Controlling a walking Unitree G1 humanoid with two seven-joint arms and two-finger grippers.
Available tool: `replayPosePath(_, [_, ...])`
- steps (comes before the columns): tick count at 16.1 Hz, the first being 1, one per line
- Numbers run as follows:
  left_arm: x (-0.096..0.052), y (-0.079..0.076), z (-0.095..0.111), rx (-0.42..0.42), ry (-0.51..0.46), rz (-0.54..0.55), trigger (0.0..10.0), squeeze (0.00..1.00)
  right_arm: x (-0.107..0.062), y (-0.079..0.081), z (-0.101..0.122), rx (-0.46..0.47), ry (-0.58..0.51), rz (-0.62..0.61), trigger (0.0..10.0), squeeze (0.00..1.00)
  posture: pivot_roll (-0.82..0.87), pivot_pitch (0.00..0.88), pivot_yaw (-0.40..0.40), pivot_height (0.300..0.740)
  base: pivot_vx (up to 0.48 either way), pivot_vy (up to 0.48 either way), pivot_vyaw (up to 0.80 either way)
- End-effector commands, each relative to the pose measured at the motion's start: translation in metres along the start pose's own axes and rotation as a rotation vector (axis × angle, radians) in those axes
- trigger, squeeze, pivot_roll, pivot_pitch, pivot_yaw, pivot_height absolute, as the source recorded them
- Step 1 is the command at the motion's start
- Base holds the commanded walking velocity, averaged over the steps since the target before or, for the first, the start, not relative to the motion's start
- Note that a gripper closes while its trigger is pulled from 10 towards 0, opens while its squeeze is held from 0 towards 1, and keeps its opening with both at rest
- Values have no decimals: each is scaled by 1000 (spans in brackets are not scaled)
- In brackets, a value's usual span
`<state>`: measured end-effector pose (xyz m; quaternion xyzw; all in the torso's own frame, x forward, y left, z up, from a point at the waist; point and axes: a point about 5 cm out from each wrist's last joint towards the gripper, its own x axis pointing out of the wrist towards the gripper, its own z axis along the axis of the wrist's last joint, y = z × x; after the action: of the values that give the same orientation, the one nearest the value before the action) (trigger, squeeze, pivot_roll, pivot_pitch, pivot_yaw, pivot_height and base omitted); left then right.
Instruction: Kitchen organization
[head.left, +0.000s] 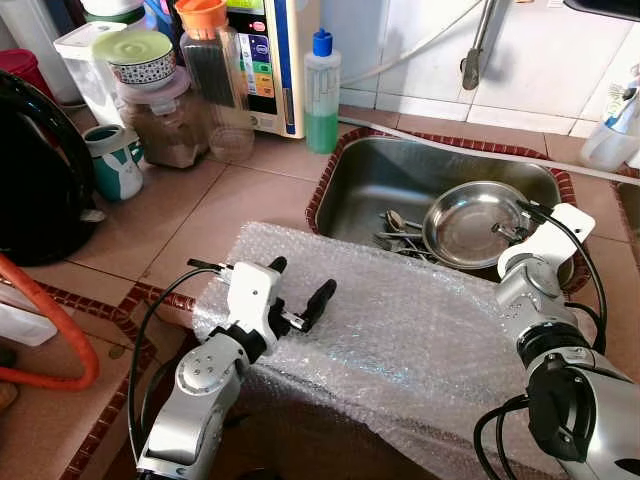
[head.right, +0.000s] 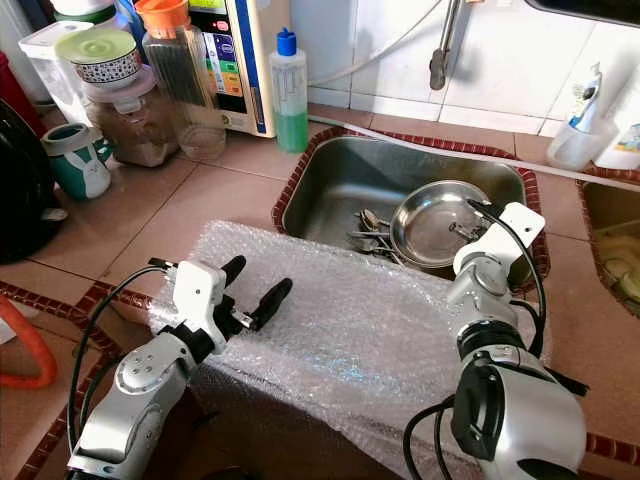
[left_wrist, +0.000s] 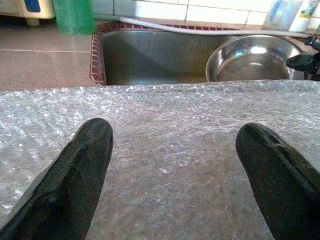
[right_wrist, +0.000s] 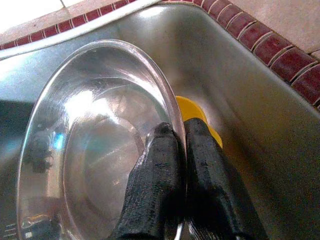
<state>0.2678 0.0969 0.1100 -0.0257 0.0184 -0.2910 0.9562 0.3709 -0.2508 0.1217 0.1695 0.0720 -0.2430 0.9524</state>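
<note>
1. Nearest: bubble wrap sheet (head.left: 400, 340) draped over the counter edge in front of the sink.
2. Left gripper (head.left: 300, 292) low over the near-left part of the wrap, fingers spread wide, nothing between them; wrist view shows both black fingers (left_wrist: 70, 180) apart over the bubbles.
3. Right gripper (right_wrist: 180, 150) reaches down into the steel sink (head.left: 370, 180). Its two fingers are pressed together on the rim of the steel bowl (head.left: 470, 225), one inside the rim, one outside.
4. Bowl sits in the right half of the sink, tilted, just past the wrap's far edge. A yellow object (right_wrist: 195, 112) shows behind the rim by the fingertips; can't tell what it is.
5. Spoons (head.left: 395, 235) lie in the sink just left of the bowl.
6. Farther: green soap bottle (head.left: 322, 95) at the sink's back-left corner; jars (head.left: 165, 110) and a teal mug (head.left: 115, 160) on the tiled counter to the left.
</note>
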Motion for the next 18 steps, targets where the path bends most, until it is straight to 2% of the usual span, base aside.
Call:
replayPosePath(1, [-2,-2,-1,9,14,1,10000,1000,-3,-13,-21,6,95,-59,10000,1000,106,76,74,740,0,0,0])
replayPosePath(7, [0,-3,1,13,21,-10,10000,1000,-5,-7,-24,20,108,-44,10000,1000,107,76,77,740,0,0,0])
replayPosePath(15, [8,-9,13,16,-18,-41,10000,1000,-7,-13,-31,33,111,-26,10000,1000,99,76,76,740,0,0,0])
replayPosePath(18, [10,-7,17,-4,-25,-15,10000,1000,-9,2,-33,34,93,72,10000,1000,95,73,76,740,0,0,0])
